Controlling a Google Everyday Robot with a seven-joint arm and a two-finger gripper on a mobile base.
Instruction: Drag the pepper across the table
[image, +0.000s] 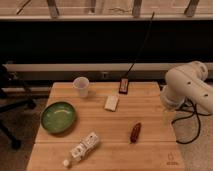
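The pepper (135, 132), a small dark red-brown chili, lies on the light wooden table (150, 152), right of centre and toward the front. My white arm (187, 87) is folded beside the table's right edge, about a hand's width up and to the right of the pepper and apart from it. My gripper itself hangs open above the table, not holding or touching anything.
On the table are a green bowl (59, 117) at left, a white cup (81, 86) at back left, a white block (112, 103) in the middle, a black-and-red device (123, 86) with a cable at the back, and a lying bottle (82, 148) at front left. A dark chair (10, 100) stands to the left.
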